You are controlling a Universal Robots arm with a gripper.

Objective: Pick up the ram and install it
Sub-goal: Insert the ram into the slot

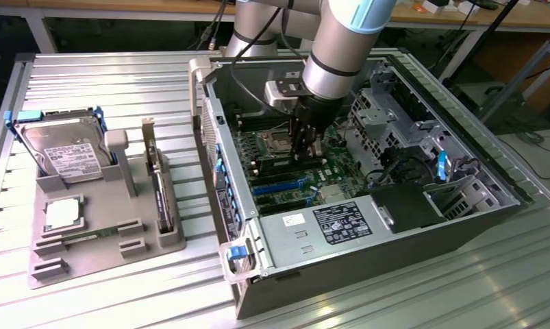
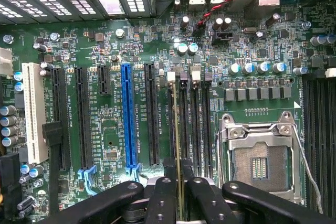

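Seen edge-on in the wrist view, the ram (image 2: 176, 129) is a thin greenish stick held upright between my two dark fingers (image 2: 161, 200). My gripper (image 2: 178, 184) is shut on it. The stick stands over the row of black memory slots (image 2: 191, 124) beside the processor socket (image 2: 258, 162), in line with the slot nearest the long black card slot; I cannot tell whether it touches. In the exterior view my gripper (image 1: 307, 152) reaches down inside the open computer case (image 1: 366, 226), just above the motherboard (image 1: 288, 181).
A blue card slot (image 2: 127, 121) and a white one (image 2: 34, 111) lie beside the memory slots. Drive cages (image 1: 394, 130) crowd the case's far side. Outside, a grey holder (image 1: 105, 253) carries a hard drive (image 1: 64, 154), an expansion card (image 1: 157, 185) and a silver processor (image 1: 63, 214).
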